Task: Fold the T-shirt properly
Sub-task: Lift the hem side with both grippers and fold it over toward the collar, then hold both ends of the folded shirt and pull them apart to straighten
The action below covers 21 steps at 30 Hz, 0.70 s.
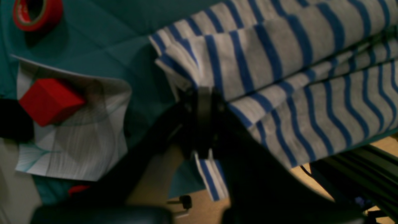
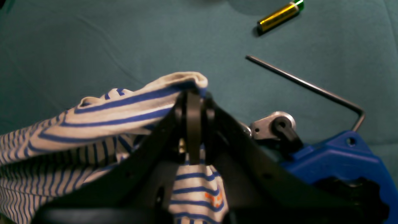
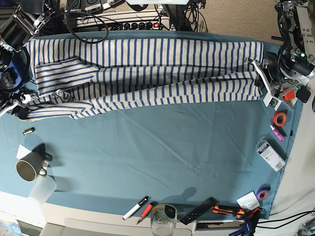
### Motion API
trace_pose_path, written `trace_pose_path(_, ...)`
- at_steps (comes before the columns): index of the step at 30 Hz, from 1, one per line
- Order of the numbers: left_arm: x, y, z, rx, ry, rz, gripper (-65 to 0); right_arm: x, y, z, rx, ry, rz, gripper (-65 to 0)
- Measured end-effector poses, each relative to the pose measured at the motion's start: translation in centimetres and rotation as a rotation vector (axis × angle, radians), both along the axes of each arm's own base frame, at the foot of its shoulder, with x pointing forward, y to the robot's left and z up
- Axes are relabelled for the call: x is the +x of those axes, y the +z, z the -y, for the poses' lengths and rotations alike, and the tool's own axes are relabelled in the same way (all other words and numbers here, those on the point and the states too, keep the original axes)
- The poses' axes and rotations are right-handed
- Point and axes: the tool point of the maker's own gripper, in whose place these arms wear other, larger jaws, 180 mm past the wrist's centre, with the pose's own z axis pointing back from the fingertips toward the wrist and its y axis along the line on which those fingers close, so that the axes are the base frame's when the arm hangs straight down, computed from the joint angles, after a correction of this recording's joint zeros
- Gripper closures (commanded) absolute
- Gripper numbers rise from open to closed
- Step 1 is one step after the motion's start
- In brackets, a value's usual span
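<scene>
I see both sets of fingers (image 1: pixel 203 124) (image 2: pixel 194 124) clamped on the T-shirt (image 3: pixel 147 73); the mug (image 3: pixel 28 168) and glass (image 3: pixel 162 219) on my surface (image 3: pixel 147 157) look empty.

Left gripper (image 1: pixel 202 93) at three o'clock and right gripper (image 2: pixel 193 93) at nine o'clock stood clamped tight, arms spread wide apart.
</scene>
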Motion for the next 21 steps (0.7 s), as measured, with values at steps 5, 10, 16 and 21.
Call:
trace_pose_path(5, -0.5, -0.5, -0.7, 0.029, 0.033, -0.019, 0.0, -1.7, -1.7, 0.1, -0.003, -0.003, -0.062, 0.0)
trace_pose_path(10, -0.9, -0.3, -0.5, 0.034, 0.024, -0.019, 0.0, -2.6, -2.6, 0.0, 0.006, -0.002, -0.087, 0.0)
trace_pose_path(16, -1.0, -0.2, -0.5, 0.041, 0.022, -0.016, 0.0, -4.3, -3.2, -0.2, -0.004, 0.006, -0.114, 0.0)
trace_pose_path(21, -2.4, -1.0, -0.5, 0.043, 0.02, -0.054, 0.0, -6.1, -0.6, 1.2, -0.083, -0.027, -0.059, 0.0)
